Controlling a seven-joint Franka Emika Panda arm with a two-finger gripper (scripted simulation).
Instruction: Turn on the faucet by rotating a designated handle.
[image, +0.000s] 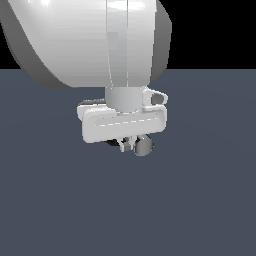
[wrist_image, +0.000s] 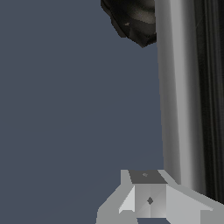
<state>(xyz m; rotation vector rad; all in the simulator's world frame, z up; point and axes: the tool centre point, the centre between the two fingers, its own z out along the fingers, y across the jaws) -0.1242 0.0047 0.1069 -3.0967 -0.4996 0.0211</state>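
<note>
While the pincer (image: 131, 144) hangs low over the faucet (image: 114, 143), its finger (wrist_image: 148, 194) lies beside the chrome handle (wrist_image: 179, 96). Its opening cannot be told. No writing shows.

Chrome handle (wrist_image: 181, 96) beside faucet's black base (wrist_image: 133, 19)

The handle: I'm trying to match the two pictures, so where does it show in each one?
Exterior view: the handle pokes out just below the pincer, its flat round end facing the camera, near the picture's middle.
Wrist view: the handle is the tall shiny bar running down the picture, close beside a pincer finger.
Shared landmark: the faucet's black base, next to the handle in both.
</note>
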